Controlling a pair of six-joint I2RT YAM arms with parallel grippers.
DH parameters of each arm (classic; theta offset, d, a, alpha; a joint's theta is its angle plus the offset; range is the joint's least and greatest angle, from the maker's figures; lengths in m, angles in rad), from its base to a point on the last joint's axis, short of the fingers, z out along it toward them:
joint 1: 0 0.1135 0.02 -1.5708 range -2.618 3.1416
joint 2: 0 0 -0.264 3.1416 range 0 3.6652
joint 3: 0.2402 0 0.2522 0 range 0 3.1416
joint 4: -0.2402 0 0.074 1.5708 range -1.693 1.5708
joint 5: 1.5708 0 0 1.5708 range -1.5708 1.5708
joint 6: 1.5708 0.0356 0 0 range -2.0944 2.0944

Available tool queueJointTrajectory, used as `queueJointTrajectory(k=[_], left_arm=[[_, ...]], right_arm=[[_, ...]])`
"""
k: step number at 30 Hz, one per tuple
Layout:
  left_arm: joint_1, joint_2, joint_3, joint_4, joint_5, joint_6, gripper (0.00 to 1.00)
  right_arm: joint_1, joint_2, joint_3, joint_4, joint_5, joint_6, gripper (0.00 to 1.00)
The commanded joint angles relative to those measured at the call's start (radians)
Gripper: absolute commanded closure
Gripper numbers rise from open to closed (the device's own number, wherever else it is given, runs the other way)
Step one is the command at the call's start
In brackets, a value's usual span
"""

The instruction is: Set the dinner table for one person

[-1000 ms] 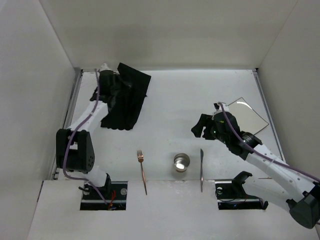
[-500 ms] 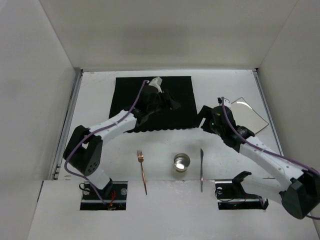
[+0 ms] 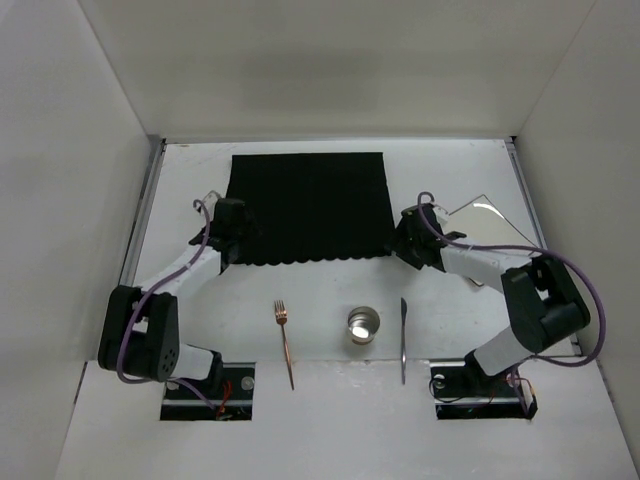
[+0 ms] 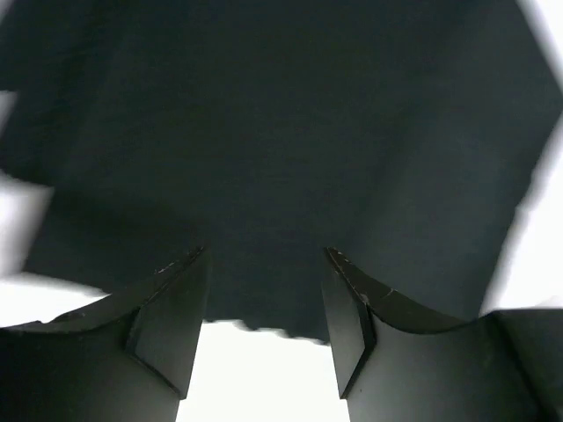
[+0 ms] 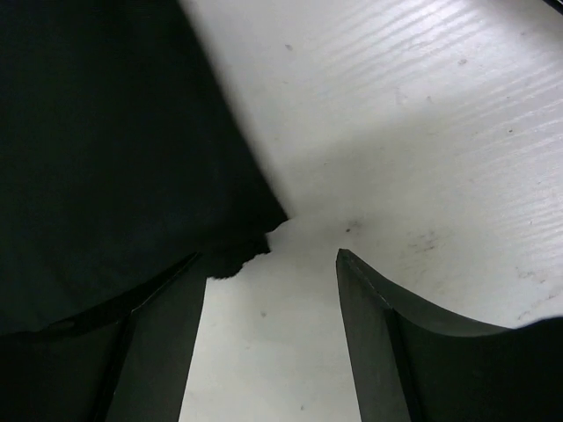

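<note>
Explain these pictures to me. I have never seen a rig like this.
These are two robot arms bolted at the near edge of a white table. The wide picture looks down from above and behind them; each close-up comes from a wrist camera, its own jaws at the bottom. On the table lie a black placemat, a fork, a shiny cup, a knife and a square plate. The left arm reaches the mat's near left corner, the right arm its near right corner. Both pairs of jaws are open, holding nothing.
</note>
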Motion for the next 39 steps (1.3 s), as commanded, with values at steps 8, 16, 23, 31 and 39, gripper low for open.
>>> queueJointTrajectory(k=[8, 16, 23, 31, 39], left_arm=[[0.180, 0.053, -0.121, 0.027, -0.028, -0.035, 0.49], [0.208, 0.170, -0.123, 0.122, 0.049, -0.046, 0.78], [0.135, 0.033, -0.204, 0.068, 0.064, -0.043, 0.95], [0.049, -0.198, -0.331, -0.093, 0.066, -0.076, 0.95], [0.040, -0.263, -0.348, -0.147, 0.067, -0.080, 0.95]], right_arm=[[-0.037, 0.133, 0.070, 0.132, -0.039, 0.112, 0.45], [-0.078, 0.074, 0.003, 0.184, -0.049, 0.150, 0.79], [-0.104, -0.095, -0.147, 0.164, -0.044, 0.152, 0.85], [-0.155, -0.305, -0.267, 0.050, -0.065, 0.136, 0.84], [-0.151, -0.436, -0.350, -0.048, -0.075, 0.161, 0.84]])
